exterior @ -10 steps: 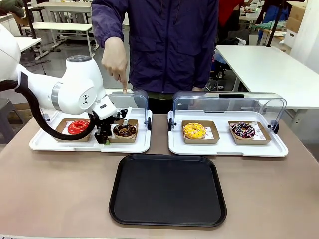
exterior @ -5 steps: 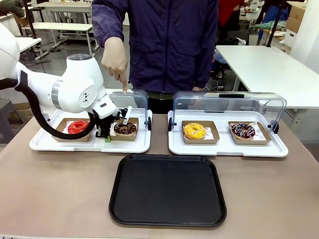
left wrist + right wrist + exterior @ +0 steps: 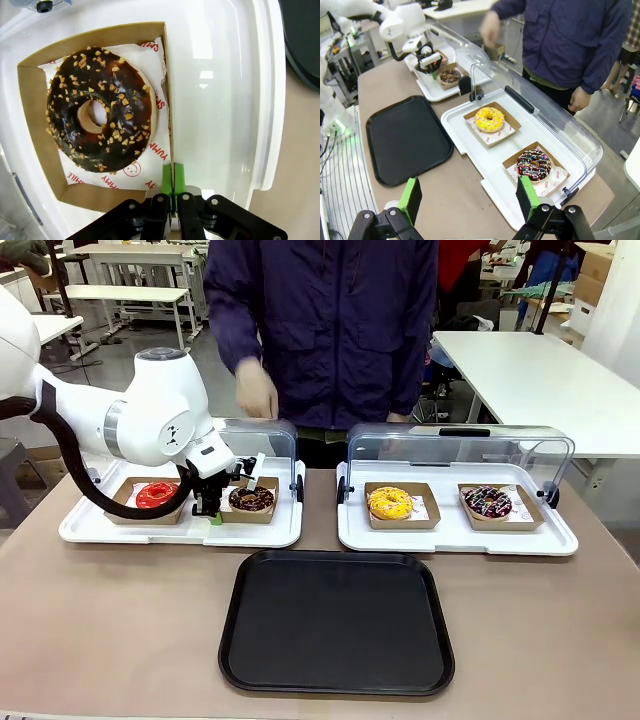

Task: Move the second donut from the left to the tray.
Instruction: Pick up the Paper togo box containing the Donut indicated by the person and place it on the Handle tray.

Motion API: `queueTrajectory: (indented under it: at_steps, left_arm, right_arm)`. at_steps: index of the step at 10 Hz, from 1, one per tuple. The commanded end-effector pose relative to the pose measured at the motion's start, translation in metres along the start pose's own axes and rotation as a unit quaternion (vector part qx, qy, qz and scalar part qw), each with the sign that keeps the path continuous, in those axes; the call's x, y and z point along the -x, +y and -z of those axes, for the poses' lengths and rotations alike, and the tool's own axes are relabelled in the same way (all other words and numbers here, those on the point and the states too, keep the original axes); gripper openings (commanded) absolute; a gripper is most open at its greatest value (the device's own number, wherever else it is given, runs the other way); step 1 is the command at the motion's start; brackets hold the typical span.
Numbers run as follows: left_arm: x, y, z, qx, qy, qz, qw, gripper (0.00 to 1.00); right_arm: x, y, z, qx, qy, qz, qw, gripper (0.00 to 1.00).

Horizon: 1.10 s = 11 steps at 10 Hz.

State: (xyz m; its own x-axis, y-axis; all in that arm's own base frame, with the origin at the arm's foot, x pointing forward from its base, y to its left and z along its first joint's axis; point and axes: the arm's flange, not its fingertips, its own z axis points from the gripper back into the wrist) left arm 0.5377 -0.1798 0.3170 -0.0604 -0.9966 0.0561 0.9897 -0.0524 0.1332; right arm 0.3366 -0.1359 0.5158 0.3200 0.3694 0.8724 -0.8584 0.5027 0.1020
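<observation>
The second donut from the left (image 3: 251,499), dark chocolate glaze with pale specks (image 3: 100,115), lies in a shallow brown cardboard tray (image 3: 35,125) lined with white paper. My left gripper (image 3: 213,517) stands at that tray's left side. In the left wrist view its green pads (image 3: 167,175) are pressed together on the cardboard wall's edge, beside the donut and not touching it. The black tray (image 3: 335,620) lies in front, nearer me, with nothing on it. My right gripper (image 3: 469,197) hangs open, high above the table's right end.
A red donut (image 3: 157,495) shares the left white display tray (image 3: 180,535). A yellow donut (image 3: 390,502) and a sprinkled donut (image 3: 488,502) sit in the right display tray (image 3: 455,540). Both clear lids stand raised. The person's hand (image 3: 256,395) hovers behind the left lid.
The person's pointing hand has lifted off the left lid and drawn back. My left gripper has closed the last bit on the cardboard tray's wall.
</observation>
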Motion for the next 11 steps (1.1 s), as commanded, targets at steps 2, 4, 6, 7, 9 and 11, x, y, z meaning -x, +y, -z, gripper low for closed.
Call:
queueTrajectory:
  at_steps: [2, 4, 6, 7, 9, 11]
  left_arm:
    - [0.0, -0.001, 0.0, -0.001, 0.0, 0.0, 1.0, 0.0]
    - [-0.004, -0.006, -0.014, -0.041, -0.01, 0.001, 0.999, 0.02]
    - [-0.013, -0.013, -0.034, -0.071, -0.021, -0.002, 0.997, 0.02]
    - [-0.017, -0.016, -0.042, -0.078, -0.022, 0.001, 0.997, 0.02]
    - [-0.023, -0.021, -0.061, -0.091, -0.017, 0.0, 0.996, 0.02]
    - [-0.029, -0.032, -0.08, -0.094, -0.002, -0.001, 0.996, 0.02]
  right_arm:
    - [-0.002, -0.003, 0.0, 0.0, -0.015, -0.013, 1.0, 1.0]
    - [-0.002, -0.003, 0.0, 0.0, -0.015, -0.013, 1.0, 1.0]
    - [-0.002, -0.003, 0.0, 0.0, -0.015, -0.013, 1.0, 1.0]
    - [-0.002, -0.003, 0.0, 0.0, -0.015, -0.013, 1.0, 1.0]
    - [-0.002, -0.003, 0.0, 0.0, -0.015, -0.013, 1.0, 1.0]
    - [-0.002, -0.003, 0.0, 0.0, -0.015, -0.013, 1.0, 1.0]
